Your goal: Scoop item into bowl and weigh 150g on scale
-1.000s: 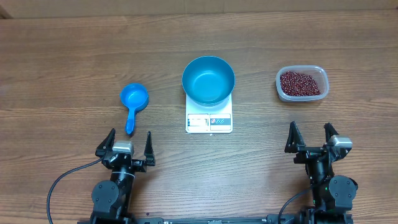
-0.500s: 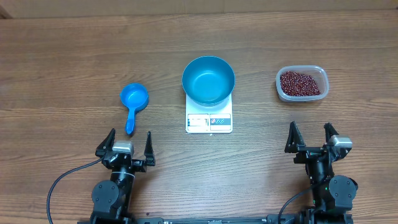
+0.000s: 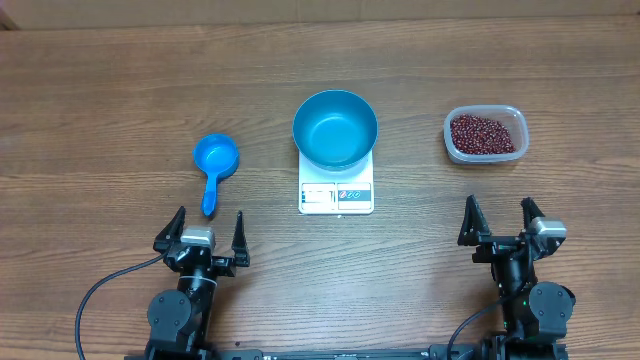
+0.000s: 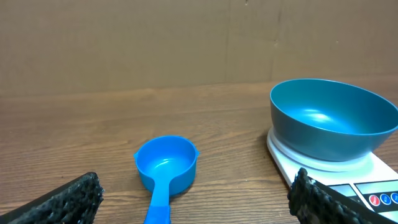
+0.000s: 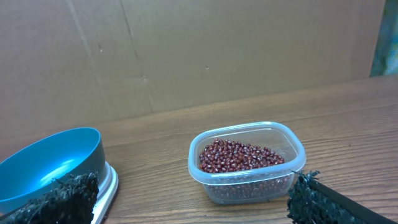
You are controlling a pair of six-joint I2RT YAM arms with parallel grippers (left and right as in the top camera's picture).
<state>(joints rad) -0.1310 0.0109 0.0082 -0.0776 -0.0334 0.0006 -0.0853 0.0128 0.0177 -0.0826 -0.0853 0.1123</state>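
Observation:
The deep blue bowl (image 3: 335,128) (image 4: 329,119) (image 5: 46,165) stands empty on the white scale (image 3: 336,195) (image 4: 348,177) in the middle of the table. Dark red-brown beans (image 3: 484,133) (image 5: 239,155) fill a clear plastic tub (image 3: 485,135) (image 5: 249,163) to the right. A small blue scoop (image 3: 214,166) (image 4: 165,171) lies left of the scale, handle toward me. My left gripper (image 3: 208,232) (image 4: 196,202) stands open just short of the scoop's handle. Near the front right, my right gripper (image 3: 500,222) (image 5: 193,199) is open, facing the tub, with nothing in it.
A brown cardboard wall (image 4: 186,43) (image 5: 186,50) closes off the far side of the wooden table (image 3: 100,100). Cables run from the arm bases at the front edge.

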